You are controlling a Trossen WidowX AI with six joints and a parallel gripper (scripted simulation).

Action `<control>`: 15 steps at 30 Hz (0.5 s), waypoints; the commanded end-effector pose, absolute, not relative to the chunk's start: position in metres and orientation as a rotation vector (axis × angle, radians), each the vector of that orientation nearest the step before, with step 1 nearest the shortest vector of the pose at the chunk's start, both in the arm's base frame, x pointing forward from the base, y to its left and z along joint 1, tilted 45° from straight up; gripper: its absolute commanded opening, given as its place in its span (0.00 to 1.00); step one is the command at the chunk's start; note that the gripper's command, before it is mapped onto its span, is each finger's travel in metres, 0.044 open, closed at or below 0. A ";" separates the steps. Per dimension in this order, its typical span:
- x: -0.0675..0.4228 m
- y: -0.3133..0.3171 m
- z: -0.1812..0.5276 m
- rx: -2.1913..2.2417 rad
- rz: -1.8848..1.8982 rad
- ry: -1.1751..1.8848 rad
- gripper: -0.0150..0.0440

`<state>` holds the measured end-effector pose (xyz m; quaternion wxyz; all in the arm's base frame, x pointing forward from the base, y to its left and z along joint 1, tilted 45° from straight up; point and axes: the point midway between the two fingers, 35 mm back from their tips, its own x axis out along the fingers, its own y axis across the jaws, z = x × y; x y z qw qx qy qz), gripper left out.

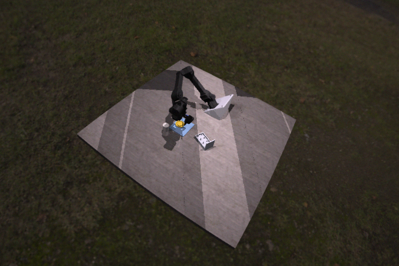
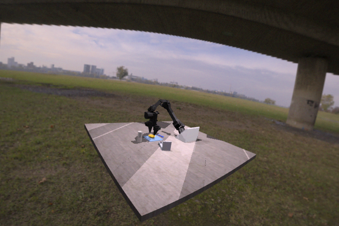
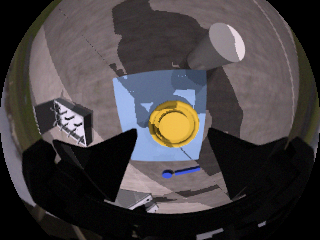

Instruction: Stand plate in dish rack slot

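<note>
One gripper (image 3: 170, 154), fingers spread and empty, hung over one yellow plate (image 3: 174, 123) lying flat on one blue mat (image 3: 127, 103) mid-table. One dish rack (image 1: 204, 140), one grey cup (image 1: 165, 128), one blue spoon (image 3: 180, 172) nearby.

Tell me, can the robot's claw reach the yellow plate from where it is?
Probably yes. The open, empty claw hangs right above the yellow plate, which lies flat on the blue mat. Nothing sits between them; the grey cup and dish rack stand off to the sides.
</note>
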<state>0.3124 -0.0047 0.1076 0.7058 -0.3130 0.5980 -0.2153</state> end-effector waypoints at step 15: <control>0.316 -0.027 0.088 -0.708 -0.485 1.335 0.93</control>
